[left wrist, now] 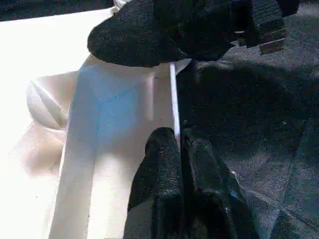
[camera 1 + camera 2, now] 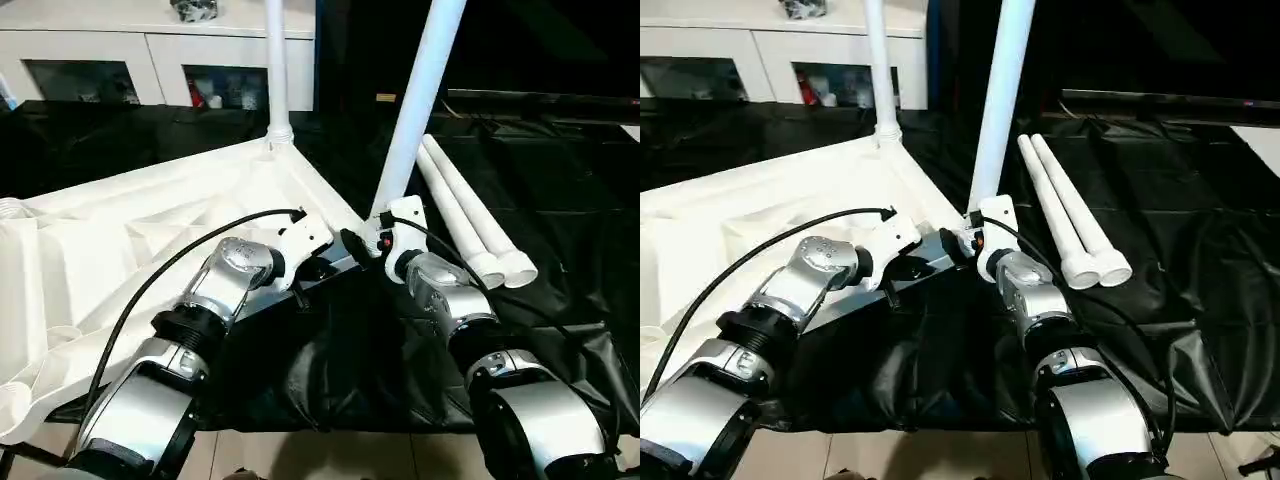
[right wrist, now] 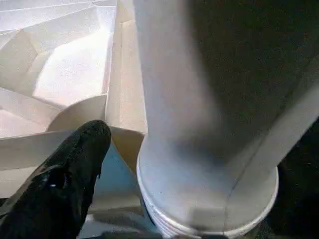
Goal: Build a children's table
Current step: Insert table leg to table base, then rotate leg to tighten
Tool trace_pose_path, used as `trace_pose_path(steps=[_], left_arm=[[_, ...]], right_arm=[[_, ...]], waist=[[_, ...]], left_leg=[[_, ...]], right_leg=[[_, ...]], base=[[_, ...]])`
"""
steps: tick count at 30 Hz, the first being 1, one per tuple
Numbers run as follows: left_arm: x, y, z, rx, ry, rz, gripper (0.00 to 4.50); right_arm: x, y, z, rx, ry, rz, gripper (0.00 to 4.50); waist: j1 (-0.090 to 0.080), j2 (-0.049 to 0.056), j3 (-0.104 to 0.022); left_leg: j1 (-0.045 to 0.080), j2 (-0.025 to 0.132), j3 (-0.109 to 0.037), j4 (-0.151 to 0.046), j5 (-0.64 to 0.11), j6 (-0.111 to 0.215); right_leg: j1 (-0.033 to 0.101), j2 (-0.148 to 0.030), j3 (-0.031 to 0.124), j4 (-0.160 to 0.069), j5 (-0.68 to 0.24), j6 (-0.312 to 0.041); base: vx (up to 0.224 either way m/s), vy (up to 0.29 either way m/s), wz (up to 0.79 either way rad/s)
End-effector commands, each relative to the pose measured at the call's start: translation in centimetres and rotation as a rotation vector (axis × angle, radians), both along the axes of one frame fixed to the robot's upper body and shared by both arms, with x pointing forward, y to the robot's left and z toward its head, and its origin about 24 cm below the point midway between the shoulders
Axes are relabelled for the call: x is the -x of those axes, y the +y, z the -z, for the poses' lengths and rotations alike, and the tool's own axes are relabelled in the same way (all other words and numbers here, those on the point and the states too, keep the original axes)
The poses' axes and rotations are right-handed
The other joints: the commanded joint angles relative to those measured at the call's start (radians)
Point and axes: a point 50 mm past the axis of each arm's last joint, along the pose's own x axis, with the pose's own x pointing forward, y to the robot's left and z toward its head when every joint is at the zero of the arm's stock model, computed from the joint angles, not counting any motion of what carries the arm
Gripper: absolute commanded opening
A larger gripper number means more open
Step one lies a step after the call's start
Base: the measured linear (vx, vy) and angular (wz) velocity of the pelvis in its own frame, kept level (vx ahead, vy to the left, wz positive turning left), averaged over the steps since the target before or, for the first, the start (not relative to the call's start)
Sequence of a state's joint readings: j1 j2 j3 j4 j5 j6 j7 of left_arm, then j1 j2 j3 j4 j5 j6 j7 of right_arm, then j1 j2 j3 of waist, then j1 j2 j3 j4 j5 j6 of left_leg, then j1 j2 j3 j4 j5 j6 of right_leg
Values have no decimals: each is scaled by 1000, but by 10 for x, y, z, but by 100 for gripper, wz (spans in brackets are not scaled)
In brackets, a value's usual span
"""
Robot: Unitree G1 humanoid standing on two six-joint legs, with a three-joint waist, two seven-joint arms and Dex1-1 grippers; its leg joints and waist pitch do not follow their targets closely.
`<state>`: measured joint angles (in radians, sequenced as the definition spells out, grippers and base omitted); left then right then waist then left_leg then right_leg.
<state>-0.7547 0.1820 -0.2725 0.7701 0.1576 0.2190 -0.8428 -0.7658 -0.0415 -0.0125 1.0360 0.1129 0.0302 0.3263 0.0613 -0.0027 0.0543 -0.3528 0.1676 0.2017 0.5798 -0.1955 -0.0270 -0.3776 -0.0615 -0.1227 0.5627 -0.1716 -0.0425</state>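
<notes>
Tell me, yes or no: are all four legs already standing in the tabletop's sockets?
No. Two legs lie side by side on the black cloth beside the tabletop.

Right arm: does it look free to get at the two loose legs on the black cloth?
Probably yes. The right gripper stands open by the leaning leg, and the loose legs lie unobstructed on that side.

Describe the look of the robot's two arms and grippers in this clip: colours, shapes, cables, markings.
Both forearms are built of silver, rounded segments joined by black collars. White housings sit at the wrists. The left gripper has two black, rough-textured fingers; the right gripper has black fingers too. A black cable loops along the left forearm to its wrist; a thinner one runs along the right forearm, whose wrist shows a small red spot.
</notes>
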Motion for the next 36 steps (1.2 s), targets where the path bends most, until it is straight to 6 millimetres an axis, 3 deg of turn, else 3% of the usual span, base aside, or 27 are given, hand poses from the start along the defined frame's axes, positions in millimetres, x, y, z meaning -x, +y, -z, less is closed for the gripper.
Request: trace_pose_path(steps=[1,2,3,4,5,6,8,9,10,11,15,23,26,27,36], left_arm=[[0,-13,-7,-3,-40,57,0],[1,-13,-8,7,-39,60,0],[8,1,-7,39,-22,191,0],[14,12,-6,54,-12,289,0],[16,16,-6,56,-8,326,0],[21,24,-6,58,-1,384,0],[20,24,-6,59,1,378,0],[20,24,-5,59,1,377,0],[20,24,-6,59,1,375,0],[20,24,-6,59,2,374,0],[20,25,-5,62,4,377,0],[20,31,-5,61,5,401,0],[21,32,-5,57,6,403,0],[21,32,-5,55,6,404,0],[20,33,-4,52,9,404,0]], right_arm=[[12,7,21,7,106,-28,446],[11,8,19,-6,92,-35,446],[12,-11,4,-12,-12,-218,446],[19,-23,-6,2,-74,-373,446],[21,-27,-9,12,-91,-420,446],[25,-34,-14,31,-117,-492,446],[20,-35,-14,44,-122,-439,446],[20,-36,-15,46,-122,-430,446],[19,-36,-15,48,-123,-422,446],[18,-36,-15,48,-123,-418,446],[20,-37,-16,50,-122,-438,446],[28,-37,-16,38,-113,-527,446],[29,-37,-16,37,-108,-536,446],[29,-37,-16,39,-103,-546,420],[32,-36,-13,56,-84,-569,347]], waist=[[-1,8,-54],[-1,7,-55],[0,22,-54],[5,15,-52],[18,8,-60],[23,8,-66],[28,10,-73],[28,6,-74],[32,8,-77],[34,8,-73],[31,9,-67],[36,7,-70],[37,7,-68],[37,7,-68],[39,7,-71]], left_leg=[[18,94,-46,-80,-263,-9],[17,93,-46,-80,-259,-8],[17,92,-47,-78,-263,-9],[15,88,-45,-77,-274,9],[11,93,-42,-74,-241,36],[8,94,-38,-69,-174,63],[2,97,-36,-61,-96,90],[-4,91,-34,-53,-64,95],[-5,92,-36,-51,-53,95],[-8,90,-33,-49,-54,99],[-7,90,-34,-53,-113,73],[-7,90,-34,-49,-92,84],[-6,89,-34,-49,-107,76],[-5,89,-34,-49,-112,72],[-7,88,-34,-45,-97,75]], right_leg=[[29,-131,87,-70,-321,-179],[30,-132,88,-70,-319,-180],[31,-132,87,-70,-319,-181],[35,-129,83,-82,-330,-164],[45,-127,86,-67,-272,-147],[43,-122,85,-52,-175,-162],[39,-124,84,-28,-60,-204],[38,-125,85,-20,-19,-227],[40,-129,86,-15,-3,-236],[35,-125,84,-17,-4,-241],[36,-121,81,-33,-150,-208],[36,-120,81,-29,-126,-201],[35,-121,81,-32,-159,-201],[34,-119,81,-34,-176,-197],[35,-120,81,-29,-156,-196]], base=[[0,0,0],[0,0,0],[0,0,0],[0,0,0],[0,0,0],[0,0,0],[0,0,0],[0,0,0],[0,0,0],[0,0,0],[0,0,0],[0,0,0],[0,0,0],[0,0,0],[0,0,0]])
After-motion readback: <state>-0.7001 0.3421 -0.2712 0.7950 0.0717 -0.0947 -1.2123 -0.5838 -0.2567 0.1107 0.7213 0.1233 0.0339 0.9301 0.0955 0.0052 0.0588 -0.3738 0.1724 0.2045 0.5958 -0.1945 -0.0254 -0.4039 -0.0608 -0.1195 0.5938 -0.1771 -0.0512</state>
